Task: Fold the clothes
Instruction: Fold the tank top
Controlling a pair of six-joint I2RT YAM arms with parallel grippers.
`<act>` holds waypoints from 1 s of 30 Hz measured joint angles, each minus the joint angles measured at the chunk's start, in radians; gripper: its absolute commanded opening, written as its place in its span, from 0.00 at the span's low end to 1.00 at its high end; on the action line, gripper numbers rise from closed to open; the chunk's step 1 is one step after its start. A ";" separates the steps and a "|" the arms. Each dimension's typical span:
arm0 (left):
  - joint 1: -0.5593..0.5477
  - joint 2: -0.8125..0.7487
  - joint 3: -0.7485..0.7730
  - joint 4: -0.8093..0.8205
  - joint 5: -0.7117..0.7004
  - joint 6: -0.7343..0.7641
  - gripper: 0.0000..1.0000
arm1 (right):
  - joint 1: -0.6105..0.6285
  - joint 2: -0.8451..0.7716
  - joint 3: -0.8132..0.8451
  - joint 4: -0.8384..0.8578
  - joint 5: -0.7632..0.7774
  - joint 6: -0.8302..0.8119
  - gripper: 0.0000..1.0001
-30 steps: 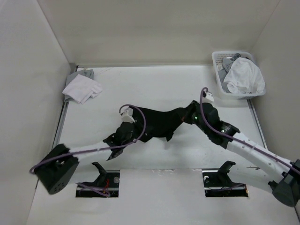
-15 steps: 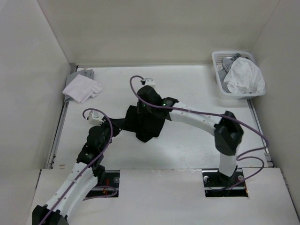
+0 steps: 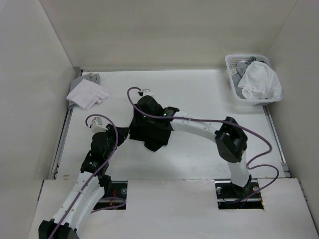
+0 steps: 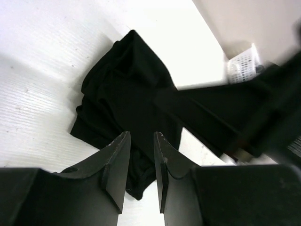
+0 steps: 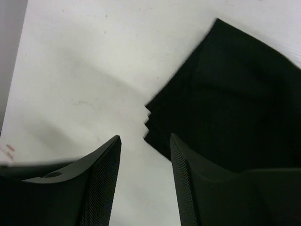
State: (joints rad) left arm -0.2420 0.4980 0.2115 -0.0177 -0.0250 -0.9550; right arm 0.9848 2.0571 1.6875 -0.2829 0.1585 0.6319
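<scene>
The clothes point(image 3: 152, 133), a black T-shirt, lie bunched in a compact heap at the table's middle left. My right arm stretches across from the right, and its gripper point(image 3: 139, 119) hangs over the heap's upper left. In the right wrist view the right gripper point(image 5: 145, 139) stands open over bare table, with the shirt point(image 5: 235, 103) just right of the jaws. My left gripper point(image 3: 119, 134) is at the heap's left edge. In the left wrist view the left gripper point(image 4: 141, 136) stands a little open, nothing pinched, with the shirt point(image 4: 127, 89) lying beyond its tips.
A white basket point(image 3: 230, 74) holding white and grey garments stands at the back right. A folded white cloth pile point(image 3: 87, 93) lies at the back left. Walls close in the table on three sides. The right arm point(image 4: 235, 113) crosses the left wrist view.
The right arm swung left across the table, carrying one side of the shirt over onto the rest, then opened its jaws and let go. The left arm drew back left off the shirt.
</scene>
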 measured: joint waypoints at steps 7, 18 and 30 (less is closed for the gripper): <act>-0.129 0.349 0.088 0.151 -0.044 0.032 0.28 | -0.100 -0.198 -0.183 0.092 -0.011 -0.017 0.07; -0.206 0.584 0.116 0.304 -0.232 0.069 0.32 | -0.185 -0.055 -0.159 0.104 -0.083 -0.074 0.32; -0.154 0.679 0.108 0.308 -0.319 0.113 0.35 | -0.200 0.076 0.020 0.080 -0.113 -0.116 0.50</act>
State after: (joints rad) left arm -0.3962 1.1774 0.3199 0.2905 -0.3435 -0.8425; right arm 0.7849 2.1334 1.7073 -0.2024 0.0452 0.5159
